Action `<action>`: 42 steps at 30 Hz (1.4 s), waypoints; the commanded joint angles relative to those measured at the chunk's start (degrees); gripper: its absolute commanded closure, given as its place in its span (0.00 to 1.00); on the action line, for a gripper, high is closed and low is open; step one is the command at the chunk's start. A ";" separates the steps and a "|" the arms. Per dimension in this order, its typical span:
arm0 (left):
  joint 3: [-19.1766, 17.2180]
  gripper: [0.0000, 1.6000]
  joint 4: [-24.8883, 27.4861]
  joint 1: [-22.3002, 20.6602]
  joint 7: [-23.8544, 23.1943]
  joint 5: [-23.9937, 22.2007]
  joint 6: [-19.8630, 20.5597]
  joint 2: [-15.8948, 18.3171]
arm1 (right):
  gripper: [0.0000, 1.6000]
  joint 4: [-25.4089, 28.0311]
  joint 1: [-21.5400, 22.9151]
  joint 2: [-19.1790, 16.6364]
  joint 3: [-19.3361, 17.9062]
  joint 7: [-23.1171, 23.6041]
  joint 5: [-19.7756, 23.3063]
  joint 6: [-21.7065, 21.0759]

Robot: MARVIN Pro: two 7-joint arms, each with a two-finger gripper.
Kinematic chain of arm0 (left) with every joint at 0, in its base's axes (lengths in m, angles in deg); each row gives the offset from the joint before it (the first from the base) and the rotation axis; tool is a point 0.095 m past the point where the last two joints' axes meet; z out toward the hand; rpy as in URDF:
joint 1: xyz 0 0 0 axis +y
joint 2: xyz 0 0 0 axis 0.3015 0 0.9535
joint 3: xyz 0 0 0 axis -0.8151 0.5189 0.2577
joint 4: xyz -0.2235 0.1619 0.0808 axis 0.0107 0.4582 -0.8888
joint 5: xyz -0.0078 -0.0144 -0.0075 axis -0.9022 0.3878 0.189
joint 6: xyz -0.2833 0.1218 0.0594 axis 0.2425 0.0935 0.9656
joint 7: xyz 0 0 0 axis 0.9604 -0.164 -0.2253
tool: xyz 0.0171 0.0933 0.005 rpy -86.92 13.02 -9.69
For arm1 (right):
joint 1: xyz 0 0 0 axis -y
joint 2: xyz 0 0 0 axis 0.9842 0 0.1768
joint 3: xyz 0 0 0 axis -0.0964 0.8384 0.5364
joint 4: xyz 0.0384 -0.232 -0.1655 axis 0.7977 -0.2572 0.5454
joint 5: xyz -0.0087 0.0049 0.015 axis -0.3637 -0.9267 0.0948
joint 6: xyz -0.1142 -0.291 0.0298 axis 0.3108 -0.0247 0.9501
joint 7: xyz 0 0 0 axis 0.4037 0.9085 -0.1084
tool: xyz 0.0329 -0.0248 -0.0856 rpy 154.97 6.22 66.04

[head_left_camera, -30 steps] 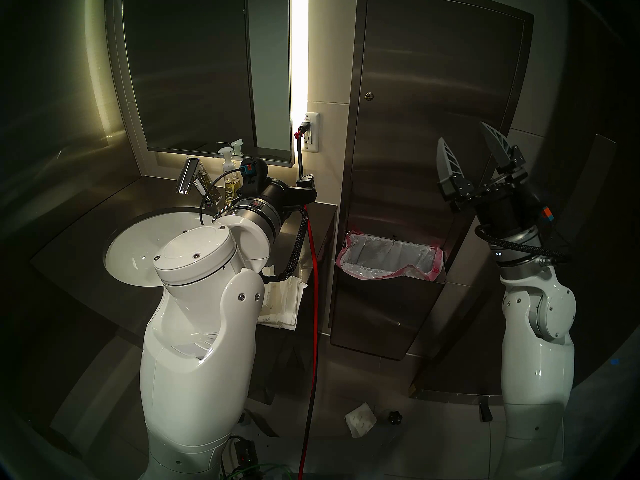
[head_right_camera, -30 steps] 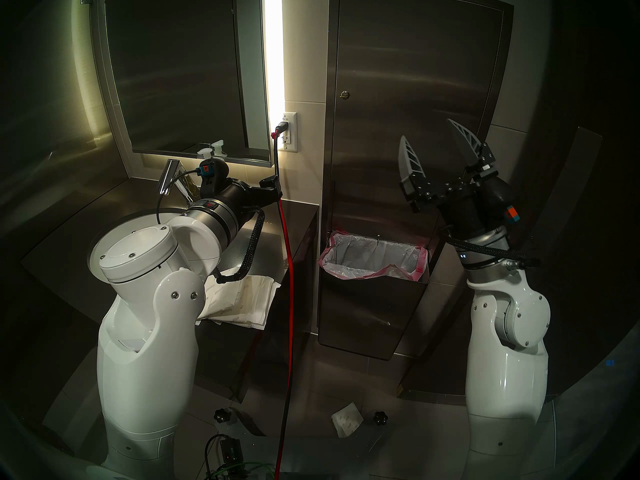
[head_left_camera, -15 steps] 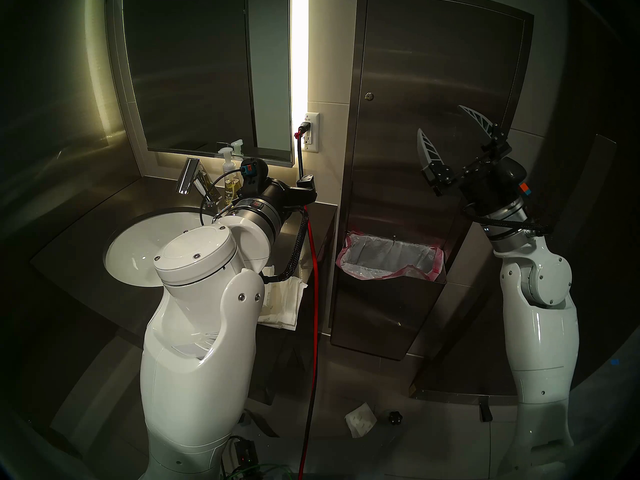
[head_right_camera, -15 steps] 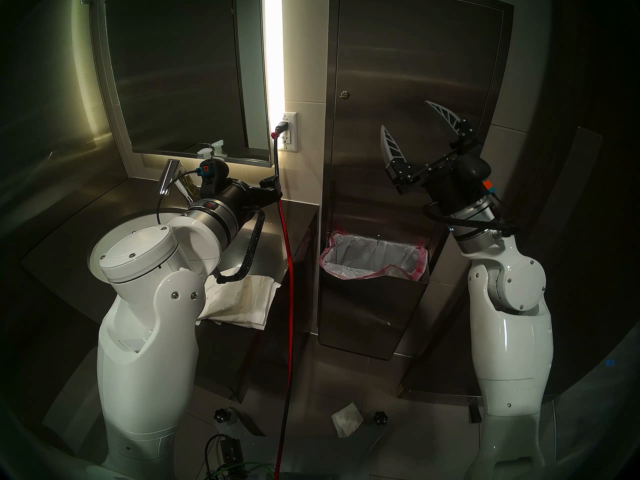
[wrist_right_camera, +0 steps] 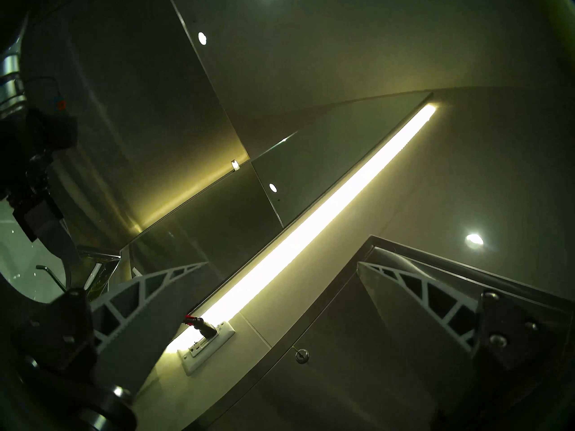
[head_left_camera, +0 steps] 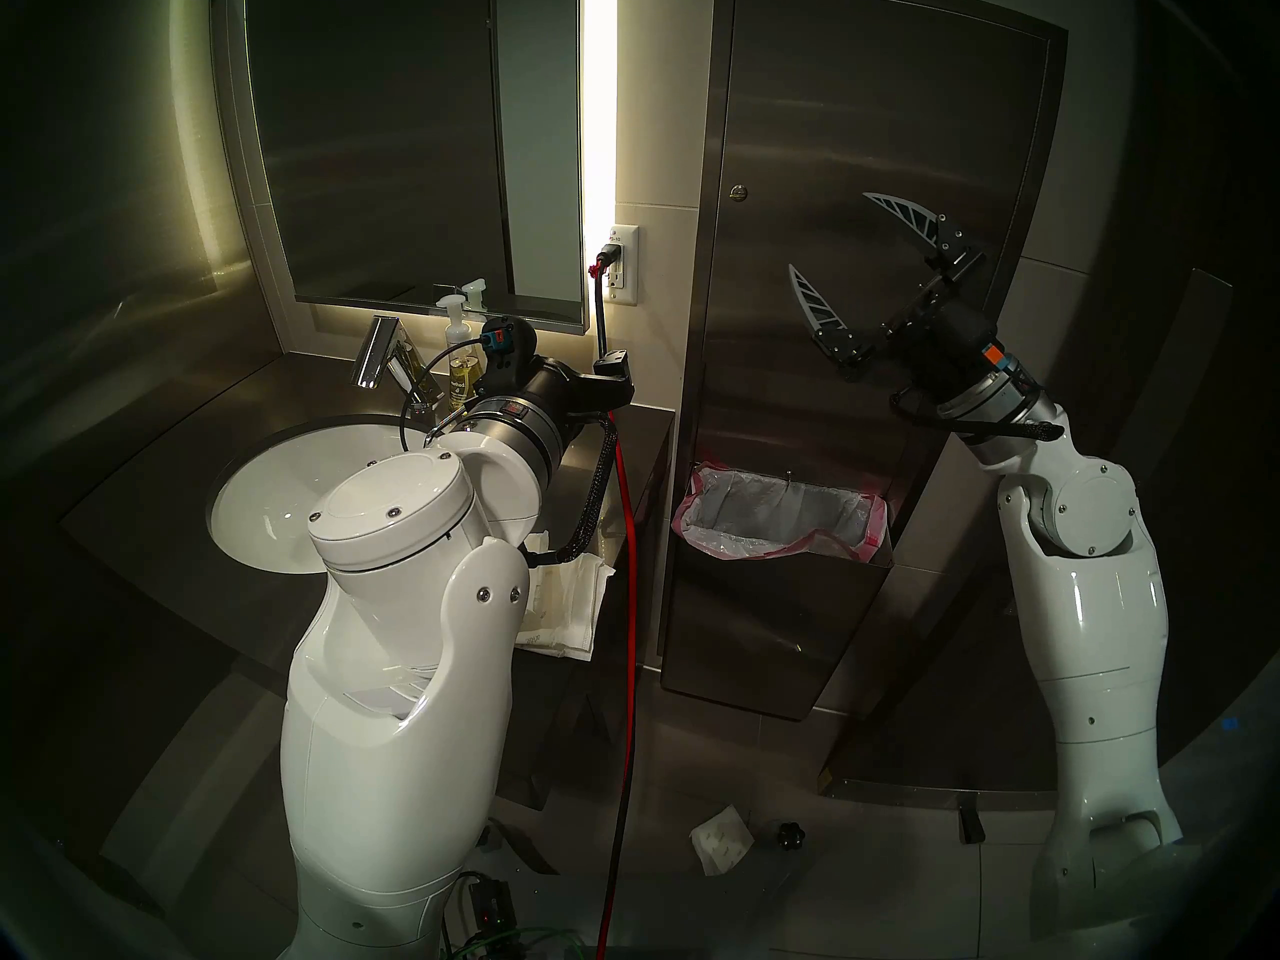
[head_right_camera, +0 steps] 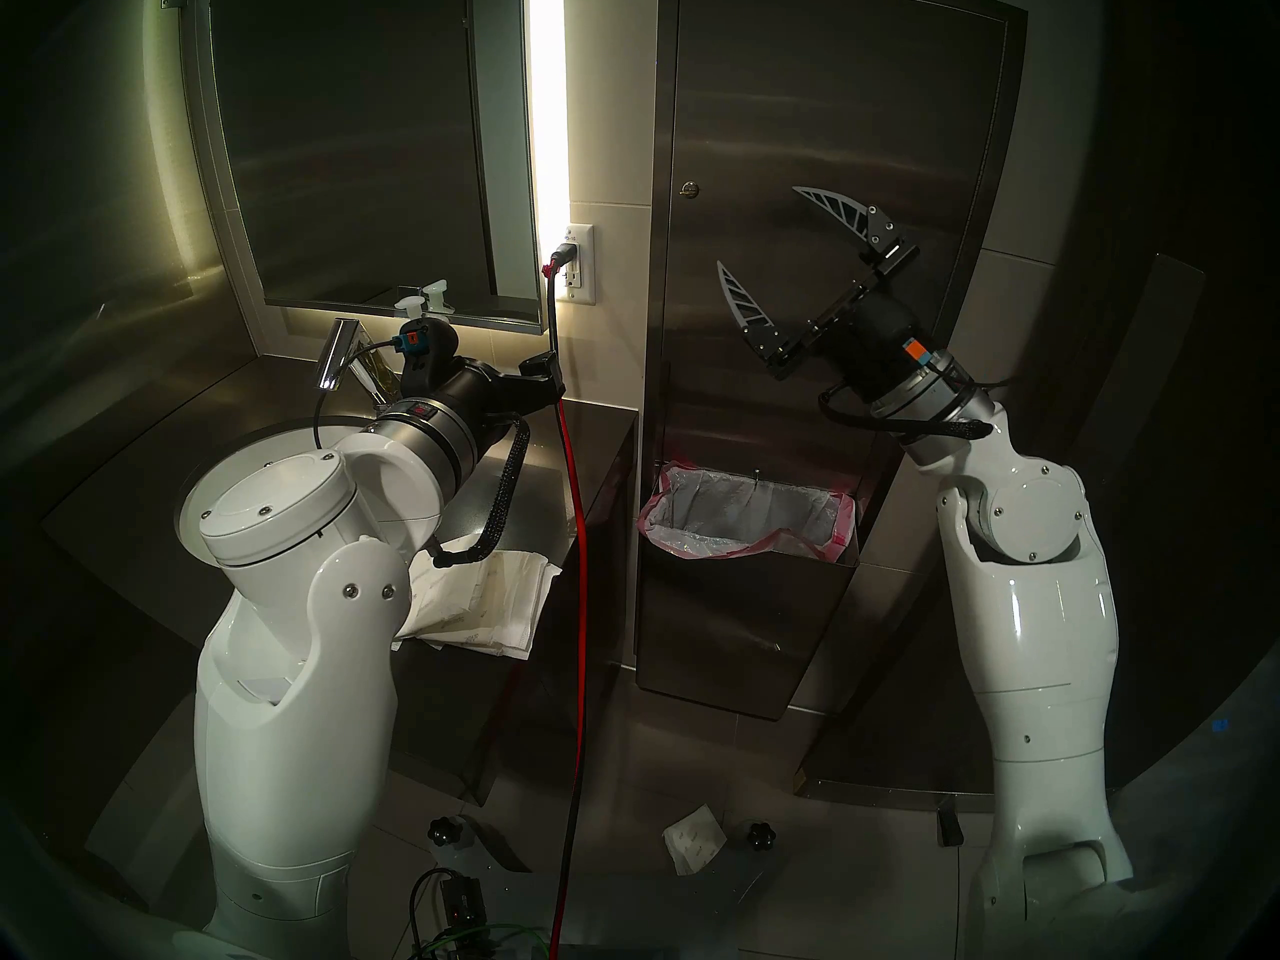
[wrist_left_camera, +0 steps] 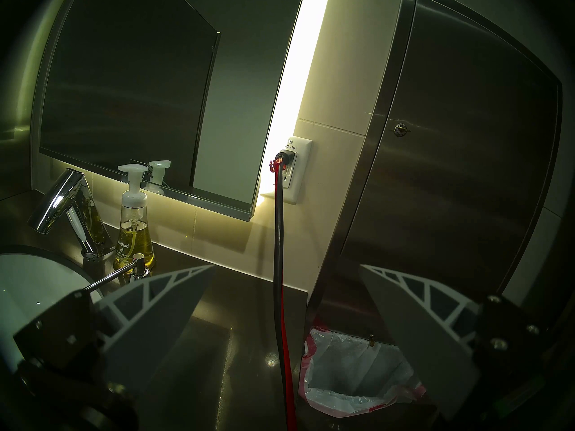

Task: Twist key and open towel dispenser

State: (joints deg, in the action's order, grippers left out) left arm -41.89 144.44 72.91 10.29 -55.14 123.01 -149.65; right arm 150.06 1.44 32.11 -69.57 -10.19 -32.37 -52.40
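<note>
Judging from the spread, empty fingers of the right gripper (head_left_camera: 828,235), raised before the closed door of the towel dispenser (head_left_camera: 880,148) and well apart from the key (head_left_camera: 740,191) near the door's left edge, the approach step is taken to be in hand; the tab is yet to be pinched and twisted, which calls for a reach up and to the view's left and a close alignment. The left gripper (wrist_left_camera: 287,267) is likewise seen spread and empty over the counter (wrist_left_camera: 224,296). Only a pink-edged bag (head_left_camera: 776,515) is seen in the dispenser's bin (head_left_camera: 762,612), with nothing visible inside it
</note>
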 commanded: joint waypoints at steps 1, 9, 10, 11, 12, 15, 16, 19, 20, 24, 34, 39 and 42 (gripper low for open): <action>-0.11 0.00 0.46 -0.45 0.00 0.04 -0.12 0.04 | 0.00 -1.01 5.25 -2.10 1.54 -1.56 -2.35 2.89; -0.11 0.00 0.45 -0.45 0.00 0.02 -0.13 0.08 | 0.00 -7.33 10.69 1.36 2.92 -5.27 -8.27 6.51; -0.11 0.00 0.45 -0.46 0.01 0.00 -0.13 0.12 | 0.00 -8.54 12.18 2.35 3.34 -5.93 -9.37 6.69; -0.11 0.00 0.45 -0.45 0.00 0.03 -0.12 0.05 | 0.00 -7.56 10.80 2.87 2.96 -7.39 -10.30 6.60; -0.11 0.00 0.46 -0.45 0.00 0.03 -0.12 0.05 | 0.00 -8.05 11.47 3.83 3.04 -8.13 -11.26 6.57; -0.11 0.00 0.46 -0.46 0.01 0.01 -0.13 0.08 | 0.00 -9.73 14.09 6.42 4.15 -10.59 -15.09 7.47; -0.11 0.00 0.46 -0.45 0.00 0.02 -0.12 0.06 | 0.00 -9.32 13.78 6.93 4.26 -11.31 -15.94 7.65; -0.11 0.00 0.46 -0.46 0.00 0.02 -0.12 0.08 | 0.00 -10.60 15.42 8.61 4.97 -12.67 -18.34 8.35; -0.11 0.00 0.46 -0.46 0.00 0.03 -0.12 0.06 | 0.00 -9.80 15.24 9.39 5.72 -14.47 -20.31 7.88; -0.11 0.00 0.47 -0.47 0.01 0.02 -0.12 0.07 | 0.00 -9.59 14.94 12.02 5.95 -17.62 -25.03 7.62; -0.12 0.00 0.48 -0.48 0.02 0.01 -0.09 0.05 | 0.00 -13.78 16.12 17.48 5.42 -25.89 -39.35 4.03; -0.12 0.00 0.48 -0.49 0.03 -0.01 -0.09 0.07 | 0.00 -17.66 18.79 18.51 5.18 -29.79 -45.16 2.18; -0.12 0.00 0.48 -0.48 0.01 0.02 -0.08 0.03 | 0.00 -18.33 19.65 18.59 5.31 -30.31 -46.35 1.83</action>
State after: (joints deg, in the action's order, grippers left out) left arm -41.88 144.44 72.92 10.28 -55.15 123.01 -149.66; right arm 133.82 16.80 48.38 -64.08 -36.84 -74.30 -48.58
